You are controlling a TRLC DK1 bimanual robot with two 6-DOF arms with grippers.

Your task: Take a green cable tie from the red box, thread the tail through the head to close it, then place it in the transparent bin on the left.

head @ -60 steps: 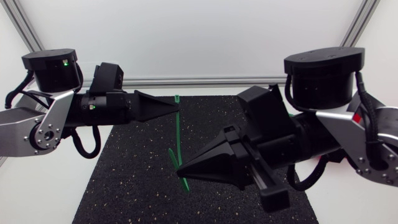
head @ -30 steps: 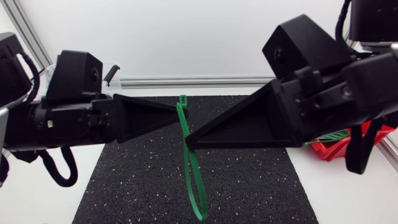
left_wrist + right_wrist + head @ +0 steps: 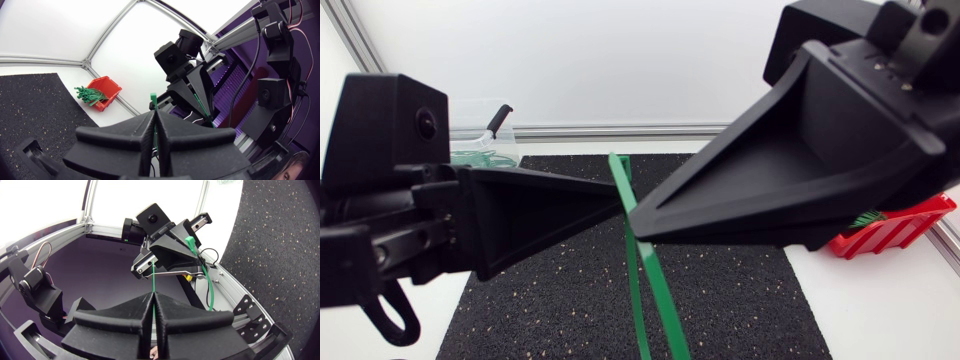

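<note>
A green cable tie (image 3: 642,272) hangs bent over the black mat, its head (image 3: 617,160) uppermost and two strands running down. My left gripper (image 3: 618,205) comes in from the left and is shut on the tie just below the head. My right gripper (image 3: 632,232) is shut on the tie's thin tail, tip to tip with the left one. The left wrist view has the head (image 3: 153,97) just past my shut fingertips (image 3: 150,131). In the right wrist view the tail (image 3: 153,282) rises from my shut fingers. The red box (image 3: 892,226) holds more green ties (image 3: 89,93). The transparent bin (image 3: 480,148) stands back left.
A black speckled mat (image 3: 540,310) covers the middle of the white table. An aluminium frame rail (image 3: 650,130) runs along the back edge. Both arms are raised high above the mat, close to the head camera.
Both arms have risen toward the head camera with the tie between them. The grippers have drawn closer together, and the tie now bends into a longer hanging loop.
</note>
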